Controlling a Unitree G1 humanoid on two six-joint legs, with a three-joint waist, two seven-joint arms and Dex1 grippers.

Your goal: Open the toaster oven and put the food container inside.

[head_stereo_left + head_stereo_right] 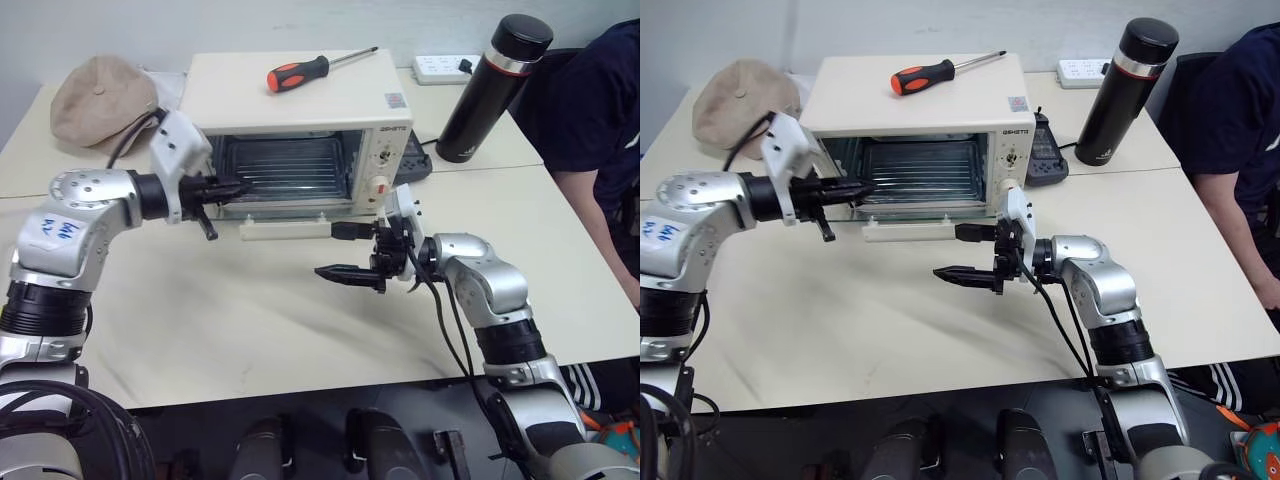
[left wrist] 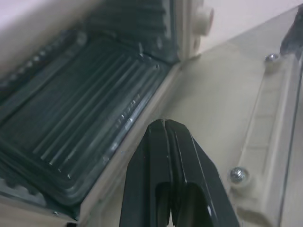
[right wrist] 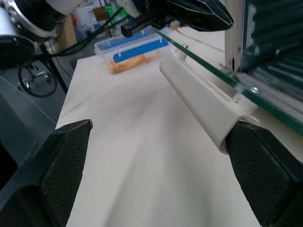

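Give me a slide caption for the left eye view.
Toaster oven door open; shut left gripper at its mouth, open right gripper beside the handle.

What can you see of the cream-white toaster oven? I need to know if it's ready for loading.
The cream-white boxy toaster oven stands on the pale table. Its glass door is partly open, not yet level, with the white bar handle at the front edge. The dark ribbed cavity looks empty. An orange-and-black screwdriver lies on top. The shut left gripper hovers over the door.

Head views: we look forward and down over the bench (image 1: 300,330).
Wrist views: both sit close to the toaster oven (image 1: 300,130) door.
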